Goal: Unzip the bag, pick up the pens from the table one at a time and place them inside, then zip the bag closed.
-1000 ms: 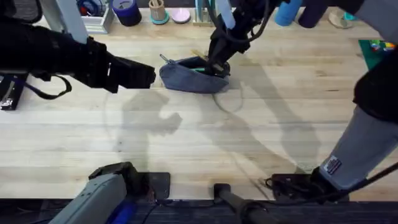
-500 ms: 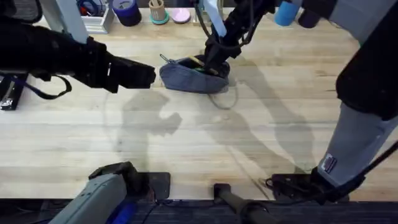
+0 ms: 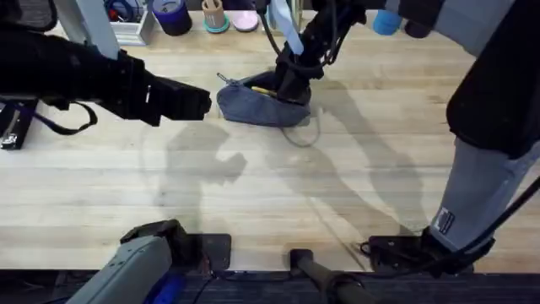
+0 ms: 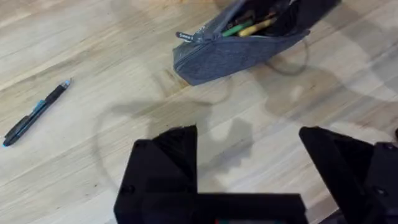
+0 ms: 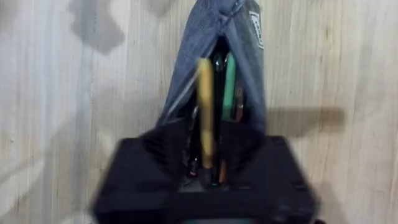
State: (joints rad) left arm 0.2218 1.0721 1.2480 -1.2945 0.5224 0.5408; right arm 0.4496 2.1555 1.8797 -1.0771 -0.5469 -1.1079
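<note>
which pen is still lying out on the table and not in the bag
The dark blue-black pen, lying flat on the bare table well apart from the bag. The yellow pen and a green one already sit inside the open pouch.

Overhead looks down, forward; both wrists near, sharing bag (image 3: 261, 103)

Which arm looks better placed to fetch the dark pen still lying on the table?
Left, probably. The left gripper hangs open and empty, with the dark pen on the table in its wrist view. The right gripper is at the open bag, over a yellow pen.
</note>
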